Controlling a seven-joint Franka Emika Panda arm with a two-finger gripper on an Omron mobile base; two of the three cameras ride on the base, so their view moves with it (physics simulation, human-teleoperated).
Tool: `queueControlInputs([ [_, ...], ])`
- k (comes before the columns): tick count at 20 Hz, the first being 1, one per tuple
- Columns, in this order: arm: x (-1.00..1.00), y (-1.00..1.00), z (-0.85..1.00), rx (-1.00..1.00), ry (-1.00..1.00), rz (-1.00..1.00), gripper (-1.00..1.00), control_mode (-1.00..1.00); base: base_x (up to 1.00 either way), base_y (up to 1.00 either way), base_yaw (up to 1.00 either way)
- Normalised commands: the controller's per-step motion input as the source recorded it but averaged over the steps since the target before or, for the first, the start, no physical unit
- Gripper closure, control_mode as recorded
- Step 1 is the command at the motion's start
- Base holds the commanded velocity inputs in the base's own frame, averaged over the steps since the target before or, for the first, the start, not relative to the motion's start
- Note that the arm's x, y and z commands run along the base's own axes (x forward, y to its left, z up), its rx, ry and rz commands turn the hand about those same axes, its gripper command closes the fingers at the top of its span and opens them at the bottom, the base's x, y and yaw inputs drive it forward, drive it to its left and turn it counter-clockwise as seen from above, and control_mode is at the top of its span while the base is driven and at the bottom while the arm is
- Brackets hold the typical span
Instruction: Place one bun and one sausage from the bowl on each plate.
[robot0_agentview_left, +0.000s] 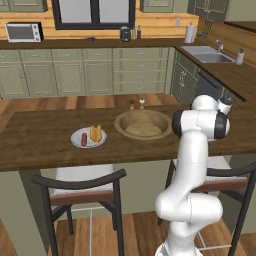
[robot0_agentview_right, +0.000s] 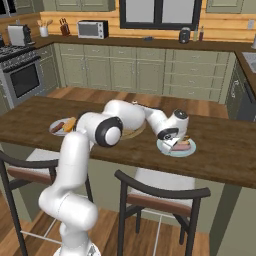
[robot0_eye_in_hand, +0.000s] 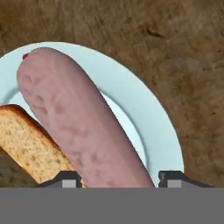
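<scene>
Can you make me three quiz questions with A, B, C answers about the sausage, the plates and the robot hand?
1. Where does the pink sausage lie?
A. On the light blue plate
B. In the wooden bowl
C. On the floor

2. How many plates have food on them?
A. None
B. One
C. Two

3. How does the hand stand at the sausage?
A. Far away, over the sink
B. Fingers apart, one on each side of the sausage's near end
C. Shut on a spoon

Answers:
1. A, the hand view shows the sausage resting on the blue plate beside a bun.
2. C, the grey-white plate carries a sausage and bun, and the blue plate does too.
3. B, the two fingertips rise at either side of the sausage; whether they squeeze it can't be told.
</scene>
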Motion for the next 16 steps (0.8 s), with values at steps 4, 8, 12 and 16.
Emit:
queueControlInputs([
  [4, 0.20, -0.06, 0.00, 0.02, -0.19, 0.02, -1.00, -1.00, 0.00, 0.00, 0.00],
  [8, 0.00, -0.12, 0.00, 0.05, -0.24, 0.02, -1.00, -1.00, 0.00, 0.00, 0.00],
  [12, -0.07, -0.03, 0.59, 0.10, -0.23, 0.00, -1.00, -1.00, 0.00, 0.00, 0.00],
  [16, -0.50, 0.15, 1.00, 0.01, -0.29, 0.00, -1.00, -1.00, 0.00, 0.00, 0.00],
])
